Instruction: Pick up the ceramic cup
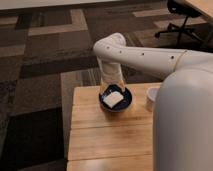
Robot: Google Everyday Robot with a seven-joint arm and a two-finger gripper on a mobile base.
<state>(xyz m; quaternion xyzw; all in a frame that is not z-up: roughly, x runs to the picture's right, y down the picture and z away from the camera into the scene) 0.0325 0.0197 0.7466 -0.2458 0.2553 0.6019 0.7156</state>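
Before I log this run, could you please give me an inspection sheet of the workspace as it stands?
Surface: wooden slatted table.
Job's things: ceramic cup upright on the table, partly hidden by the robot's body, not grasped.
Clutter: dark blue bowl holding a white piece.
Grippers: hand well above the bowl's rear rim, apart from the cup.
Cables: nothing seen.
Surroundings: patterned carpet; office chair behind.

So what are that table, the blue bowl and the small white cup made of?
The table looks like pale, matte wood: plank seams and grain show. The blue bowl, under the gripper, seems glazed ceramic, smooth and dark, though plastic is possible. The white cup, beside the bowl and partly hidden by the robot's body, looks like plain smooth ceramic, but that is uncertain.
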